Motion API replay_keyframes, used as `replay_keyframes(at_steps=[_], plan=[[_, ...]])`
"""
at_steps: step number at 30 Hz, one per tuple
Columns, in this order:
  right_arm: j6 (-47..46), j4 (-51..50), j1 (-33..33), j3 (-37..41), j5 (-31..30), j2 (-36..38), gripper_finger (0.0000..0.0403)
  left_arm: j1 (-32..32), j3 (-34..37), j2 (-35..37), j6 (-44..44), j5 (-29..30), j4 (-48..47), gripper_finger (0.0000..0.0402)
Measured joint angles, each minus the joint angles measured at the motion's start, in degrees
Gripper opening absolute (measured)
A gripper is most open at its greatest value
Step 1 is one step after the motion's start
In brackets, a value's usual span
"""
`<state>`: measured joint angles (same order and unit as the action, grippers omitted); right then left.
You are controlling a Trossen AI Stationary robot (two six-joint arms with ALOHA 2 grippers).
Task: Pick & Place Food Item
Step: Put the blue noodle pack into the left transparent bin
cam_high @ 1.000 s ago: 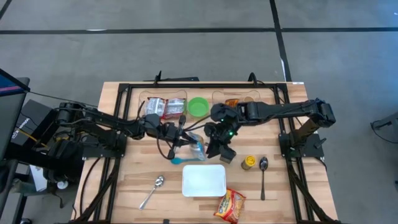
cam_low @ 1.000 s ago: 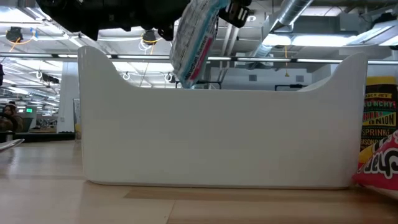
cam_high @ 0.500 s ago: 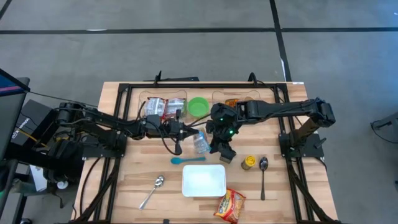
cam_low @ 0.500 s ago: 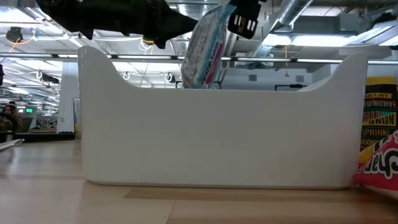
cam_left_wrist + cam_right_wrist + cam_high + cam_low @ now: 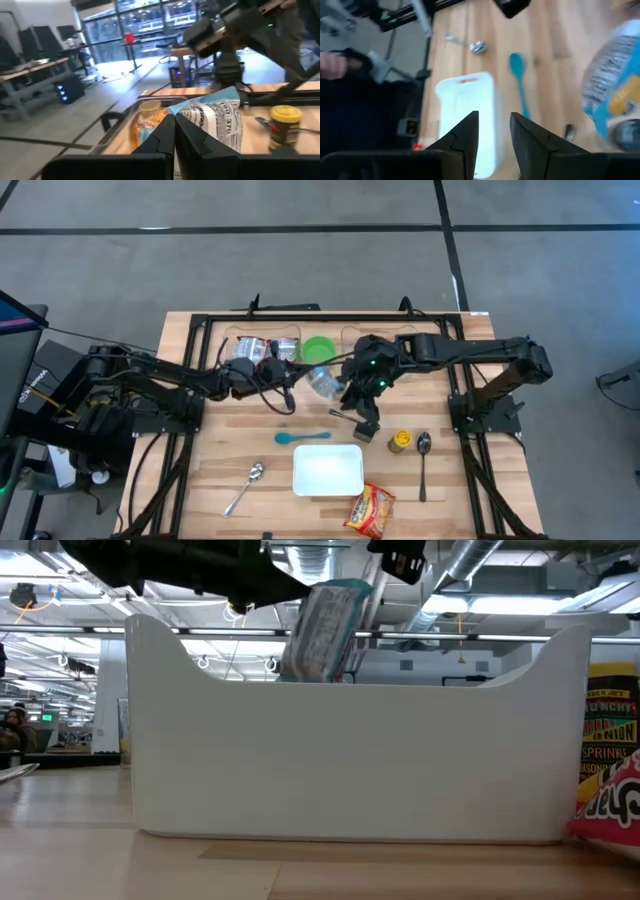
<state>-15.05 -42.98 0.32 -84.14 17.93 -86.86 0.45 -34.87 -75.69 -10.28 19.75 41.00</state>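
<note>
A white and blue snack bag hangs in the air over the middle of the table, past the far side of the white tray. The low view shows the bag above the tray's rim. My left gripper reaches in from the table's left and is shut on the bag. My right gripper stands open just right of the bag, pointing slantwise down, with nothing between its fingers. My left gripper pinches an edge of the bag between its two shut fingers. The fingers come level from the table's left. The bag sticks out beyond the fingertips toward the right arm, lifted clear of the table.
A teal spoon lies just beyond the tray. A yellow jar and a metal spoon sit to its right, and another spoon to its left. A red and yellow packet lies at the near edge. A green bowl and packets stand at the back.
My left gripper has turned at the wrist and swung the bag toward the table's far edge, away from the teal spoon. The bag stays clear of the table. My right gripper has moved a little toward the far edge too.
</note>
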Motion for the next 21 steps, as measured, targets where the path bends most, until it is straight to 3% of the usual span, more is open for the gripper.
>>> replay_keyframes(at_steps=[5, 15, 21], plan=[[0.0, 0.1, 0.7, 0.0, -4.7, 1.1, 0.0107, 2.4, 0.0, 3.5, 0.0, 1.7, -2.7, 0.0000], [0.0, 0.1, 1.6, 0.0, -7.9, 1.1, 0.0107, 8.8, 0.0, 10.7, 0.0, 2.0, -10.4, 0.0000], [0.0, 0.1, 2.0, 0.0, -10.3, 1.1, 0.0107, 12.2, 0.0, 13.7, 0.0, 7.9, -15.9, 0.0000]])
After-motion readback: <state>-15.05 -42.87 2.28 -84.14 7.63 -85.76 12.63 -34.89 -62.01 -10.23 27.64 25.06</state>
